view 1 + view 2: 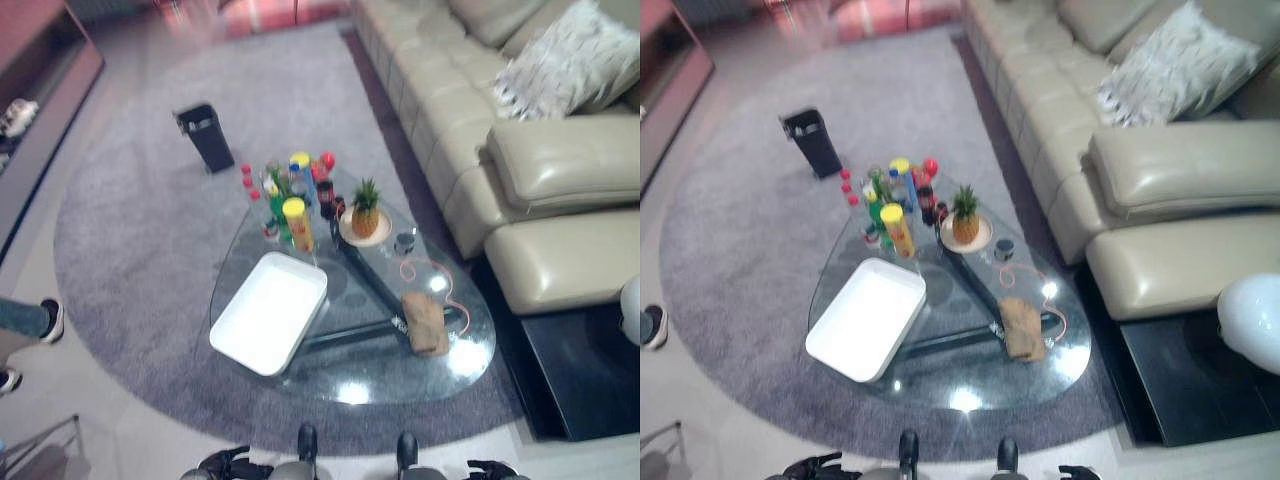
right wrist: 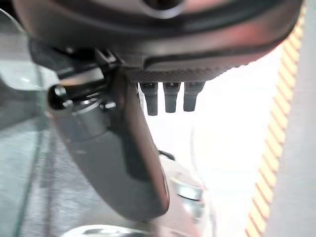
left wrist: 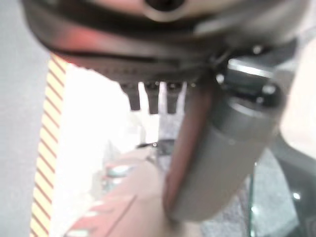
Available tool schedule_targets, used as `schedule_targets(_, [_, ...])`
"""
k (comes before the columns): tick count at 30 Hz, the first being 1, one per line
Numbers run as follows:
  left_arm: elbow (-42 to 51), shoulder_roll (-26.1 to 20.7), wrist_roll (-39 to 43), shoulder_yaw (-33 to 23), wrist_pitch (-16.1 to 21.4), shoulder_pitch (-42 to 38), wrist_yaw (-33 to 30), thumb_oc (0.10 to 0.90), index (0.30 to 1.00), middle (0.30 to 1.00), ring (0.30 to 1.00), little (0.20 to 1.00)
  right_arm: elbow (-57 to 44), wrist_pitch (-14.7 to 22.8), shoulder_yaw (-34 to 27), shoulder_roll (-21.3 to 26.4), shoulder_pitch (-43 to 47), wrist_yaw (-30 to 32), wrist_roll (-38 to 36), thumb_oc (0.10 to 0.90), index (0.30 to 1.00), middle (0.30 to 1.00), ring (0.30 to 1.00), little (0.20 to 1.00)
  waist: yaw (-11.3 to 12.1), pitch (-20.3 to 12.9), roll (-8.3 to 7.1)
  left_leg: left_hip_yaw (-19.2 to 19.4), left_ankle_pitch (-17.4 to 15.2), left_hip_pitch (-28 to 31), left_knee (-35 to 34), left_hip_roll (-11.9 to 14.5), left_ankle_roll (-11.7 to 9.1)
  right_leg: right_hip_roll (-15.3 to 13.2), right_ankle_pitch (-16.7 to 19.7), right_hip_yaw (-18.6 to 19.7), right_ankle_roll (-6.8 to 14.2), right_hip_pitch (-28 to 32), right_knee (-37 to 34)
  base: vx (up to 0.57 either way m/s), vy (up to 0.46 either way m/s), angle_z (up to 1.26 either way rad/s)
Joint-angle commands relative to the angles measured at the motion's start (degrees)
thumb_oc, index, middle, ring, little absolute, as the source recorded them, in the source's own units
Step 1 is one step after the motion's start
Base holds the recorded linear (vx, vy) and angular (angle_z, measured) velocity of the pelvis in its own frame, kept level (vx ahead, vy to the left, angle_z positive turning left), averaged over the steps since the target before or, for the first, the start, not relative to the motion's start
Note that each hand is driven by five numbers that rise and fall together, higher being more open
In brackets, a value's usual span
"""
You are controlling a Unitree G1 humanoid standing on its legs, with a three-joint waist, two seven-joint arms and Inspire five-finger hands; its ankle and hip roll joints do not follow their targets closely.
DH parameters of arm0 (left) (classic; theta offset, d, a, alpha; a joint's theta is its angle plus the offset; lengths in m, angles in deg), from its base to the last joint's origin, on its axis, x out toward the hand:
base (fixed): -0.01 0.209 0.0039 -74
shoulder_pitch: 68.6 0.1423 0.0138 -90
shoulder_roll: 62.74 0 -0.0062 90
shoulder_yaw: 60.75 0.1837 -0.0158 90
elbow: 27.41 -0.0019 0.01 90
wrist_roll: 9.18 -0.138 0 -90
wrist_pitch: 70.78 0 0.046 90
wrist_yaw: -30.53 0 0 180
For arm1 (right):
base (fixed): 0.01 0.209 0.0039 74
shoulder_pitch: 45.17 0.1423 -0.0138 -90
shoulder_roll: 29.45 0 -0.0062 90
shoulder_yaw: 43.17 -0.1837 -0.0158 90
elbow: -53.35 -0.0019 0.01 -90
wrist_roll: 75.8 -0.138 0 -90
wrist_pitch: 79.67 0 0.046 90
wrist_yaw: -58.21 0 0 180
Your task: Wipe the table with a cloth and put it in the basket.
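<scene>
So the robot is standing at the near edge of the glass coffee table [image 1: 460, 365] and hasn't started anything yet. Both arms are hanging low: the left hand [image 3: 153, 96] and the right hand [image 2: 170, 98] are each showing straight, relaxed fingers in their own wrist cameras, holding nothing.

The cloth [image 1: 425, 322], a crumpled brownish rag, is lying on the glass toward the table's right edge, on the sofa [image 1: 560, 170] side, well apart from both hands. My guess is it's sitting there so the right hand can grab it first.

The "basket" is looking more like a white rectangular bin [image 1: 268, 312] sitting near the table's left edge, and it's empty as far as I can tell. It's parked near the cloth with open glass between them, which is probably the bit meant to get wiped.

At the far edge, bottles and a yellow canister [image 1: 297, 223] are crowding together, with a small pineapple [image 1: 365, 208] on a plate. A black waste bin [image 1: 206, 136] is standing on the rug beyond; can't see inside.
</scene>
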Motion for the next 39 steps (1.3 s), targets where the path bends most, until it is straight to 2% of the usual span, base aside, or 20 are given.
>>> schedule_targets(1, [-0.6,-3.2,3.4,0.2,1.6,-4.2,-1.6,0.800,0.900,0.900,0.900,0.900,0.7,-0.7,0.7,2.2,2.7,2.1,-2.4,0.800,0.900,0.900,0.900,0.900,0.0,4.8,-3.24,-1.2,-0.5,2.0,0.0,0.8,-0.2,-3.6,2.6,3.2,2.0,-1.4,0.2,-0.02,0.016,0.13])
schedule_targets(5, [0.6,-5.0,10.4,-0.7,2.1,-6.9,-0.3,0.800,0.900,0.900,0.900,0.900,0.0,0.6,0.4,4.7,5.1,2.6,-4.9,0.800,0.900,0.900,0.900,0.900,0.4,7.6,-3.27,-1.8,0.4,-0.1,0.0,0.6,-0.3,-3.7,2.8,3.5,1.9,-4.0,1.2,-0.04,-0.003,0.03])
schedule_targets(9, [1.7,-5.9,14.0,-1.4,1.3,-8.5,0.8,0.800,0.900,0.900,0.900,0.900,-0.5,1.4,0.1,5.8,7.1,3.1,-6.6,0.800,0.900,0.900,0.900,0.900,0.8,9.7,-3.42,-1.9,0.6,-1.9,1.1,0.4,-0.5,-3.8,2.6,3.5,1.8,-5.7,2.6,-0.05,-0.033,-0.01])
schedule_targets(11, [2.6,-7.3,16.9,-1.2,0.5,-10.6,3.5,0.800,0.900,0.900,0.900,0.900,-1.7,2.1,0.2,6.7,9.8,4.3,-8.0,0.800,0.900,0.900,0.900,0.900,1.0,12.5,-3.65,-2.3,0.5,-6.0,4.1,0.7,-0.6,-3.8,2.4,3.5,1.7,-10.1,5.8,-0.13,-0.050,-0.01])
schedule_targets(12, [2.6,-7.3,16.9,-1.2,0.5,-10.6,3.5,0.800,0.900,0.900,0.900,0.900,-1.7,2.1,0.2,6.7,9.9,4.3,-8.0,0.800,0.900,0.900,0.900,0.900,1.0,12.4,-3.65,-2.3,0.5,-6.1,4.2,0.7,-0.6,-3.8,2.4,3.5,1.7,-10.2,5.9,-0.11,-0.045,-0.02])
schedule_targets(17, [4.6,-8.1,24.4,-2.1,3.7,-14.1,-0.7,0.800,0.900,0.900,0.900,0.900,-4.3,5.9,-0.1,7.7,13.9,10.5,-8.9,0.800,0.900,0.900,0.900,0.900,1.0,16.2,-4.02,-3.8,-0.8,-15.6,13.6,-0.5,-0.3,-3.6,0.6,3.1,1.1,-19.1,15.1,-0.11,-0.078,0.04])
schedule_targets(22, [6.5,-8.1,25.5,-3.0,5.6,-15.2,-3.6,0.800,0.900,0.900,0.900,0.900,-6.5,7.6,-0.1,7.8,16.3,17.2,-7.9,0.800,0.900,0.900,0.900,0.900,1.0,16.7,-4.14,-4.0,-2.1,-23.6,21.0,-2.2,0.7,-3.6,-1.2,3.4,1.0,-27.1,22.8,-0.10,-0.035,0.10])
schedule_targets(27, [7.3,-8.0,25.6,-2.9,6.2,-15.4,-5.1,0.800,0.900,0.900,0.900,0.900,-7.7,8.4,-0.3,8.0,16.9,21.2,-7.1,0.800,0.900,0.900,0.900,0.900,0.9,16.7,-4.08,-4.5,-3.8,-27.9,26.4,-2.9,1.3,-3.4,-2.6,4.0,0.5,-31.3,27.7,-0.06,-0.013,0.17])
schedule_targets(31, [7.2,-8.7,25.4,-2.9,6.4,-15.6,-5.0,0.800,0.900,0.900,0.900,0.900,-8.3,10.3,-1.0,8.5,18.4,24.6,-6.7,0.800,0.900,0.900,0.900,0.900,0.9,16.7,-4.05,-3.8,-6.0,-32.0,31.2,-2.0,1.7,-3.5,-4.6,3.6,-0.1,-35.4,32.9,-0.05,-0.033,0.03])
schedule_targets(39, [7.3,-8.5,24.5,-2.6,5.8,-15.4,-4.6,0.800,0.900,0.900,0.900,0.900,-9.3,12.9,-2.1,8.8,18.9,28.1,-6.6,0.800,0.900,0.900,0.900,0.900,1.1,16.7,-3.74,-4.2,-7.5,-35.7,36.2,-1.4,2.2,-3.6,-6.6,3.7,-1.1,-39.2,38.7,-0.03,-0.014,-0.03])
